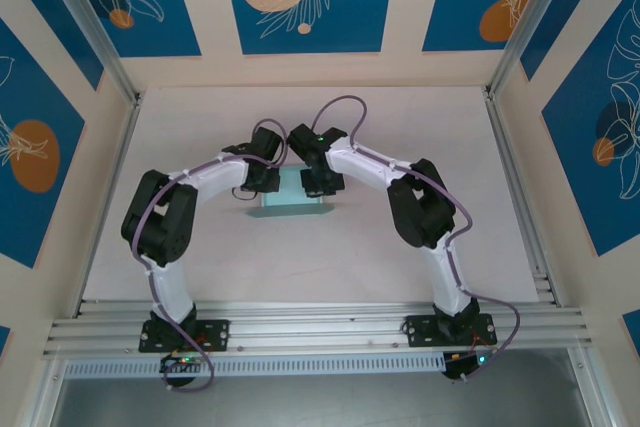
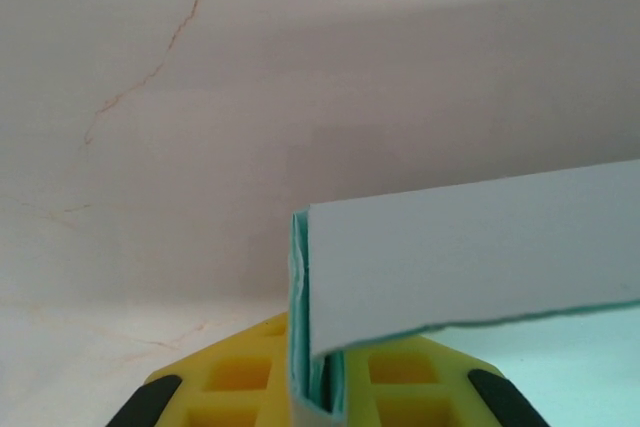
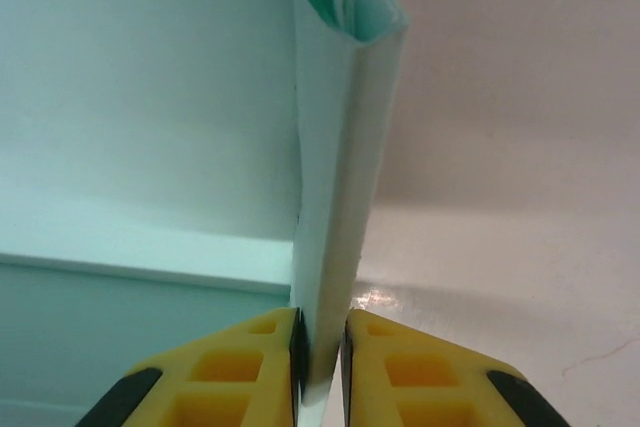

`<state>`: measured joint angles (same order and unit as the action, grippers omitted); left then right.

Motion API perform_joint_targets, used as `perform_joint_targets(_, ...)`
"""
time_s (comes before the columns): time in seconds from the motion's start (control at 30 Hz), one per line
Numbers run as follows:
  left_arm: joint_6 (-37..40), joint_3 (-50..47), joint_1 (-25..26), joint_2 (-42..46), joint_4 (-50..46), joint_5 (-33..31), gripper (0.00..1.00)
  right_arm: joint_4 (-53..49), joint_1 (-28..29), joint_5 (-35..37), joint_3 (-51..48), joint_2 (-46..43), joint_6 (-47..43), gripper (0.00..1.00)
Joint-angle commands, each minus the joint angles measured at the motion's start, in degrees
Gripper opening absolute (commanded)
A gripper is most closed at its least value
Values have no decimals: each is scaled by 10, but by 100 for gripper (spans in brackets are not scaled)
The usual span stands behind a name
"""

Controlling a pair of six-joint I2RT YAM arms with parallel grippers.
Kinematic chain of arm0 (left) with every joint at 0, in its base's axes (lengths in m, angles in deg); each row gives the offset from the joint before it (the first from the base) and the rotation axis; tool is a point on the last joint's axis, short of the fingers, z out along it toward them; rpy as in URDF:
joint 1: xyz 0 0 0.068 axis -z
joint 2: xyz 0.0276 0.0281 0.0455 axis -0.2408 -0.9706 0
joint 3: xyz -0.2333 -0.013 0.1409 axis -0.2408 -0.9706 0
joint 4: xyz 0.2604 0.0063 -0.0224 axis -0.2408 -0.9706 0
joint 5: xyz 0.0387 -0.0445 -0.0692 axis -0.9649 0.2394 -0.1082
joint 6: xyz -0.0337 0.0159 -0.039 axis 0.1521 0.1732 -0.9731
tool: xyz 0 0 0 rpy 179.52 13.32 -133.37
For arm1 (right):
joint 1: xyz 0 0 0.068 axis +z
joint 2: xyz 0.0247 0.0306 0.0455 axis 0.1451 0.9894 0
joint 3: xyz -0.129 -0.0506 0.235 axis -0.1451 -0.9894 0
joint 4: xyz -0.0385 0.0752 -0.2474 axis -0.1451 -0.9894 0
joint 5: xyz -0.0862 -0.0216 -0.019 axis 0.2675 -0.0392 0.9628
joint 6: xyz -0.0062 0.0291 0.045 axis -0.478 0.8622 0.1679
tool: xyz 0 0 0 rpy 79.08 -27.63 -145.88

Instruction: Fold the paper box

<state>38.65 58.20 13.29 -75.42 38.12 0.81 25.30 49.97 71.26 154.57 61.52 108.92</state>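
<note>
Paper box (image 1: 290, 199): left gripper (image 2: 320, 362) pinches wall; right gripper (image 3: 320, 337) straddles wall, grip unclear.

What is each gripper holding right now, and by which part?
Both are at the paper box: the left gripper pinches its upright left end wall, the right gripper only straddles its folded right end wall.

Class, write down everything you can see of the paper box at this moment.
The paper box is pale light-blue thin card, partly folded. It lies on the white table midway between the two arms. Its base lies flat and its end walls stand upright, each a doubled-over layer with a rounded fold along the top. The left gripper pinches one end wall, and a broad flap leans across beside it. The right gripper straddles the opposite doubled wall. The inner faces look slightly greener.
</note>
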Motion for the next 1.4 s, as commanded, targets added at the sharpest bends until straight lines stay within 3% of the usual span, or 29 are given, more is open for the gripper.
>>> perform_joint_targets(0.0, 30, -4, 5, -26, -41, -32, 10, -52, -5, 68, 19, 42, 8, 23)
perform_joint_targets(0.23, 30, 4, 5, -33, -47, -38, 11, -71, -8, 69, 54, 92, -24, 27)
perform_joint_targets(0.4, 32, 23, 5, -37, -62, -34, 23, -104, -8, 98, 56, 109, -26, 12)
perform_joint_targets(0.87, 9, 34, 7, -21, -90, 14, 29, -87, -4, 72, 55, 104, -32, 11)
perform_joint_targets(0.97, 3, 46, 11, -47, -118, -19, 29, -84, -3, 69, 56, 104, -33, 11)
perform_joint_targets(1.1, -1, 70, 16, -75, -180, -98, 19, -81, -3, 62, 51, 99, -36, 12)
perform_joint_targets(1.37, -3, 109, 34, -110, -275, -198, 18, -64, -12, 60, 17, 75, -33, 12)
